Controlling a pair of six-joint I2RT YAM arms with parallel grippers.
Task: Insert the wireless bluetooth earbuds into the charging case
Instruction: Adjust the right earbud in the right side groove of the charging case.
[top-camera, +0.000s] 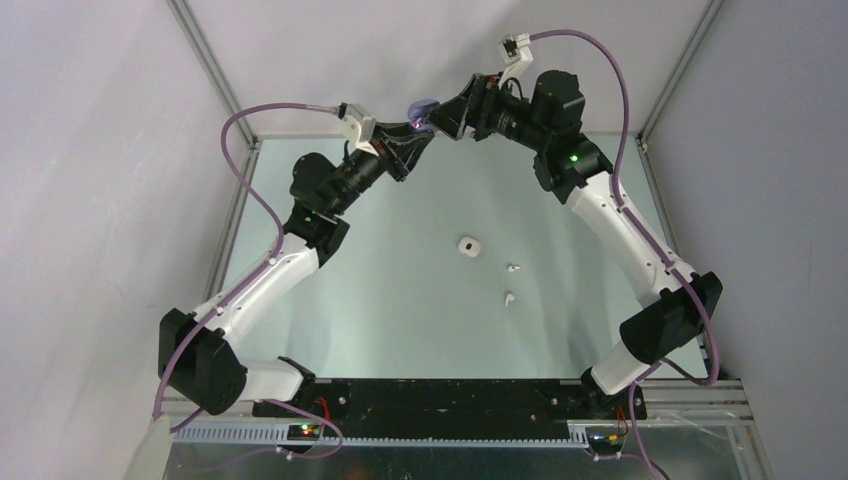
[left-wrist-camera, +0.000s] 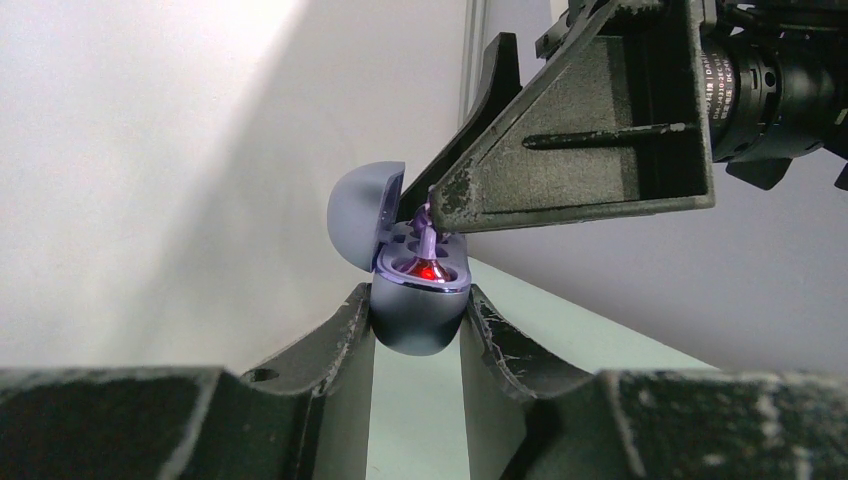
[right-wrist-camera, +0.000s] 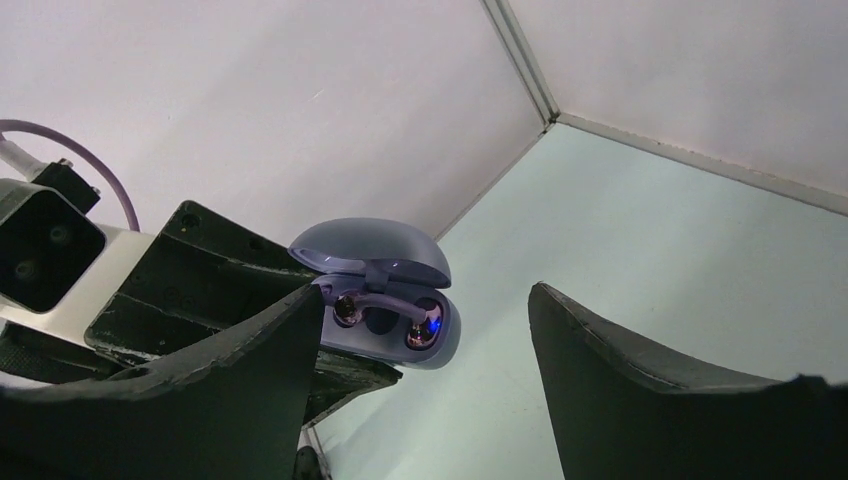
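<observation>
My left gripper (top-camera: 416, 126) is shut on the open purple charging case (top-camera: 424, 106) and holds it high at the back of the table. In the left wrist view the case (left-wrist-camera: 415, 320) sits between the fingertips with its lid (left-wrist-camera: 358, 215) tipped back. A purple earbud (left-wrist-camera: 428, 240) stands in a socket with a red glow. In the right wrist view both purple earbuds (right-wrist-camera: 346, 308) (right-wrist-camera: 424, 328) lie in the case (right-wrist-camera: 440, 345). My right gripper (top-camera: 441, 119) is open and empty, one finger (left-wrist-camera: 560, 150) right over the case. Two white earbuds (top-camera: 513, 268) (top-camera: 508, 297) lie on the table.
A closed white case (top-camera: 468, 245) lies mid-table, left of the white earbuds. White walls with metal corner posts (top-camera: 205, 60) close in the back of the table (top-camera: 400, 290). The arm bases stand at the near edge.
</observation>
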